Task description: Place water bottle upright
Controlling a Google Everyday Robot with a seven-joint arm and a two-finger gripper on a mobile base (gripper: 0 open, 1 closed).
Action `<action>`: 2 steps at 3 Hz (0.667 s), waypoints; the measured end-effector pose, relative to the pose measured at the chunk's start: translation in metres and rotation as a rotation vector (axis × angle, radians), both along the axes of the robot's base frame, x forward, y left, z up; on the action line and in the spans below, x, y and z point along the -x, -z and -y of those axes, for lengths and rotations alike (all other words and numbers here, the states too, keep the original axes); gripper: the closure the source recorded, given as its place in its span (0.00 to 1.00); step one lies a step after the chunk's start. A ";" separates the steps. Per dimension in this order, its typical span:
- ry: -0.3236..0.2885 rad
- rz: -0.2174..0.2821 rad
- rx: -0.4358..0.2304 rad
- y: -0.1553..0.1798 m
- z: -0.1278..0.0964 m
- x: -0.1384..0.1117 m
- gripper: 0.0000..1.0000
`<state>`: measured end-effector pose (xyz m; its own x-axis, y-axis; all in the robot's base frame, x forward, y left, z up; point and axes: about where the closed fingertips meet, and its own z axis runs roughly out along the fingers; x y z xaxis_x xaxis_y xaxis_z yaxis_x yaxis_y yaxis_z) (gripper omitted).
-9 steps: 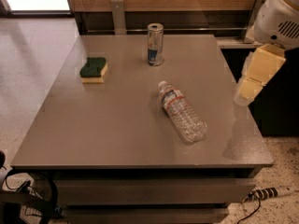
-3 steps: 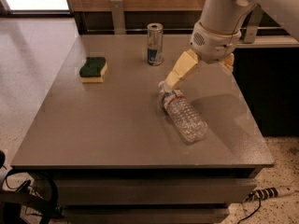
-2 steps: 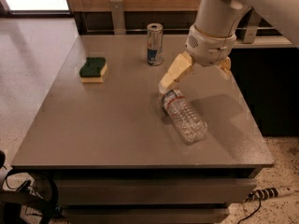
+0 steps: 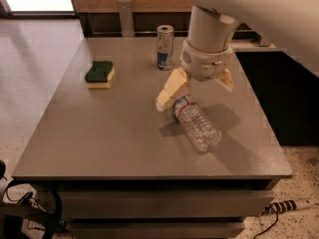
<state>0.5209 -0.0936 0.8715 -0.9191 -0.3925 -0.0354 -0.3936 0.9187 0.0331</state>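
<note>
The water bottle (image 4: 198,124) lies on its side on the grey table (image 4: 109,133), right of centre, its base toward the front right. Its red-and-white label band sits at the neck end, just under my gripper; the cap is hidden by the gripper. My gripper (image 4: 194,94) hangs over the bottle's neck end, open. One cream finger (image 4: 168,90) reaches down to the left of the neck and the other (image 4: 225,78) shows on the right. The fingers do not close on the bottle.
A slim silver-and-blue can (image 4: 165,47) stands upright at the back of the table, just behind the gripper. A green-and-yellow sponge (image 4: 99,74) lies at the left. A dark cabinet stands right of the table, with a power strip (image 4: 291,205) on the floor.
The arm swung in from the right edge of the table to the bottle and has come lower over its neck end. The bottle, can and sponge have not moved.
</note>
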 end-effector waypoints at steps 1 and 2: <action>-0.039 0.013 0.021 0.014 -0.005 0.001 0.00; -0.076 0.036 0.028 0.030 -0.006 0.004 0.02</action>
<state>0.5168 -0.0874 0.8416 -0.8851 -0.4621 -0.0559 -0.4624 0.8866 -0.0073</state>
